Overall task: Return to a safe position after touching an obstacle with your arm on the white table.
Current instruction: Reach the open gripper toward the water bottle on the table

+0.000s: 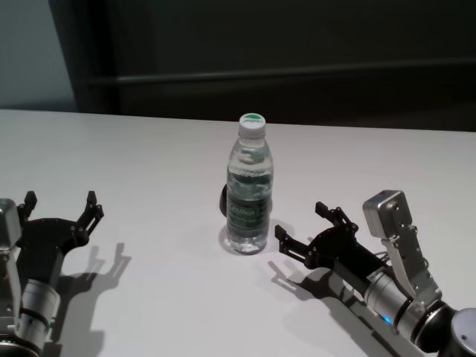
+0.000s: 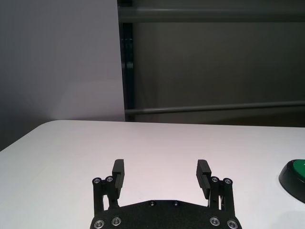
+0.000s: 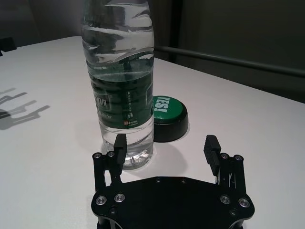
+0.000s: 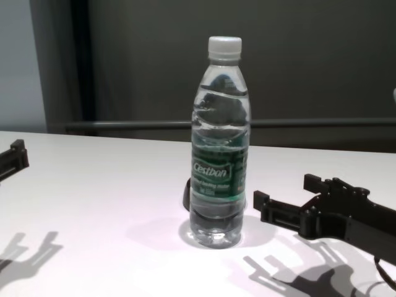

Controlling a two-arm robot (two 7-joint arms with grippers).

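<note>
The right gripper (image 1: 306, 227) sat wide open, holding nothing, just beside the Cestbon water bottle (image 1: 250, 190).

The bottle stood upright mid white table (image 1: 149, 163); a sideways pull-back could have tipped it. The left gripper (image 1: 61, 206) waited open, far off.

A round push button (image 3: 167, 114) is sitting flat, its green top facing upward and showing white lettering, while a low black base is ringing it below. In the left wrist view only a slice of that button is showing at the frame's edge.

Behind everything, a dark wall (image 1: 312, 37) is filling most of the background. A grey horizontal rail (image 1: 297, 72) is running across it, and in the left wrist view a second rail (image 2: 214, 14) is running higher up, parallel to the first. A pale grey wall panel (image 1: 33, 52) is standing on the left, meeting the dark wall along a vertical dark post (image 2: 126, 62).
</note>
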